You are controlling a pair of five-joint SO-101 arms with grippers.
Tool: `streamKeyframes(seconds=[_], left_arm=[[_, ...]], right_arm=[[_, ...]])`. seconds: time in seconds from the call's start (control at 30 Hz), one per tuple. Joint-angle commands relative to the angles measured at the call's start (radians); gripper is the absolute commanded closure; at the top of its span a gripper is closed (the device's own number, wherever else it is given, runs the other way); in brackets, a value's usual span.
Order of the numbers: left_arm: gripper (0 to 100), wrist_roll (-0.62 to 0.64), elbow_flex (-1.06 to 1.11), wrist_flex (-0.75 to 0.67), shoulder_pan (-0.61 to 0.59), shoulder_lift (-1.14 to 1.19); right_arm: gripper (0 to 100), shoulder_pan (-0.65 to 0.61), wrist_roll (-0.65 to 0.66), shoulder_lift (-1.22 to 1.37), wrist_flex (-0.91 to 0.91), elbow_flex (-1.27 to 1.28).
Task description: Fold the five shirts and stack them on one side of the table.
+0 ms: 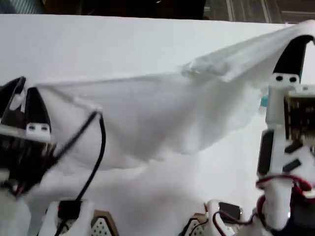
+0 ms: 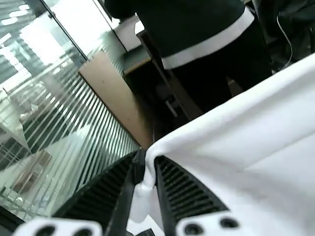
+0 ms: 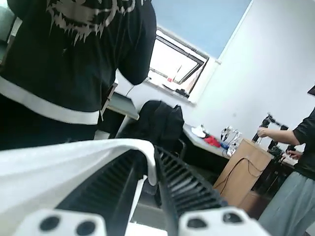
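— Where's the shirt?

— In the air. The shirt (image 1: 162, 108) hangs spread between my two tools over the bench (image 1: 98, 44). Its lower edge sags toward the near edge, and I can't tell whether it touches the top.

— And the tools?

— Both are clamped on it. My left tool (image 1: 24, 88) sits by the left edge, and its wrist view shows a bunched bit of white cloth pinched tight between the ribbed faces. My right tool (image 1: 295, 49) is near the far right corner, gripping a fold of the same cloth that drapes over one side of it.

— Which way does it run?

— Its long axis goes from the left edge toward the far right corner. So it lies slantwise, not square to the near edge. The right end is farther back and, I judge, higher than the left.

— What does the next move turn on?

— That slant, I'd say. To lay the shirt flat for folding, both ends should come level and line up with an edge. My left tool is closer to the near edge, so the right end has farther to travel.

— Anything in the way?

— A black cable (image 1: 101, 142) crosses in front of the cloth toward the left end. It might snag the fabric as it's lowered.
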Motion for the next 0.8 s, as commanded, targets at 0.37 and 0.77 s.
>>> streamKeyframes(seconds=[0.37, 0.77], left_arm=[[97, 0.008, -0.019, 0.029, -0.018, 0.035], [97, 0.008, -0.021, 0.051, -0.018, 0.031]], right_arm=[[98.0, -0.007, -0.009, 0.035, 0.217, -0.262], [98.0, -0.005, 0.0, -0.036, 0.259, -0.269]])
